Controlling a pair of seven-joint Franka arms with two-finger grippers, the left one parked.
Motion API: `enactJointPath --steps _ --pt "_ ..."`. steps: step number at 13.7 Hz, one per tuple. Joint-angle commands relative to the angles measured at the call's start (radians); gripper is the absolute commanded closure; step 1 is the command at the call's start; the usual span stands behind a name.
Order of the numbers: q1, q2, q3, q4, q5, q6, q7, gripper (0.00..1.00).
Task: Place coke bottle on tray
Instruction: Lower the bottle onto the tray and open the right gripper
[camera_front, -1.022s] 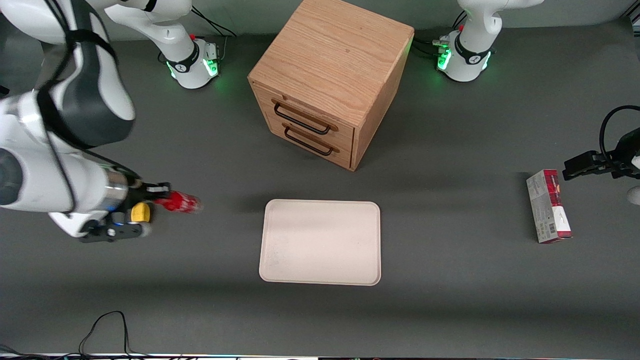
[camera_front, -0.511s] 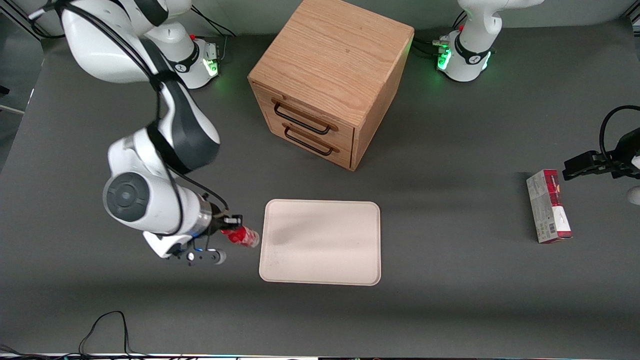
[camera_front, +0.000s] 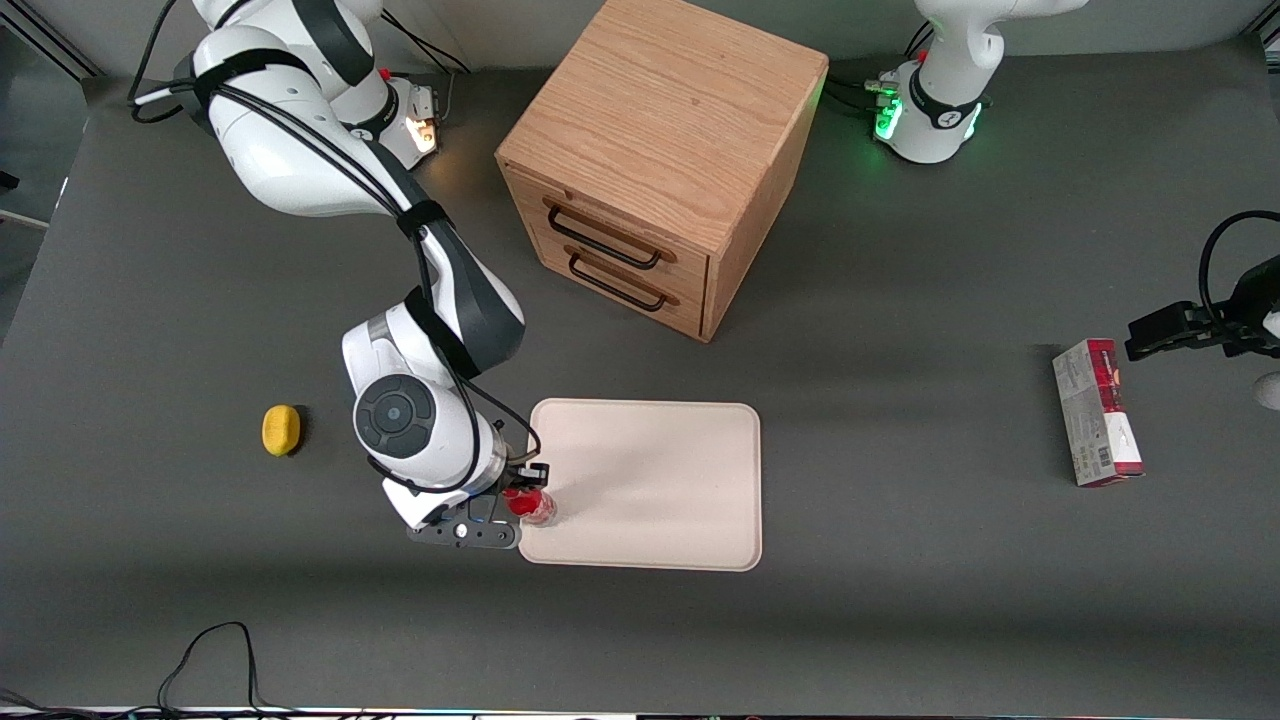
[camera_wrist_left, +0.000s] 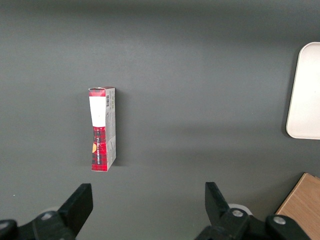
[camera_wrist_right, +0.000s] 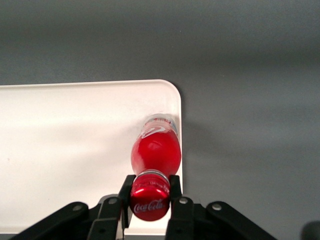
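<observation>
While pinching the small red coke bottle (camera_wrist_right: 155, 150) by its red-capped neck, the black two-finger gripper (camera_wrist_right: 149, 192) holds it directly below itself, over the flat cream-white rectangular tray (camera_wrist_right: 65, 145), just inside a rounded corner.

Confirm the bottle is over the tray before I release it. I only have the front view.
Observer: In the right wrist view, the coke bottle's clear base lies inside the tray's rim, close to a rounded corner.
Operator: Report the grip.
Observer: The gripper is above that corner, and its fingers are clamped on the neck just under the red cap.
</observation>
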Motion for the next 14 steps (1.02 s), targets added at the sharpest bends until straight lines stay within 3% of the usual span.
enactJointPath --steps 1,7,8,9,14 --pt "0.006 0.019 0.001 0.044 -0.030 0.003 0.032 1.00" --pt "0.005 0.027 0.002 0.044 -0.028 0.016 0.032 1.00" --pt "0.005 0.027 0.002 0.044 -0.028 0.016 0.032 0.44" --pt "0.006 0.027 0.002 0.043 -0.028 0.022 0.035 0.01" --pt "0.006 0.027 0.002 0.041 -0.028 0.023 0.063 0.00"
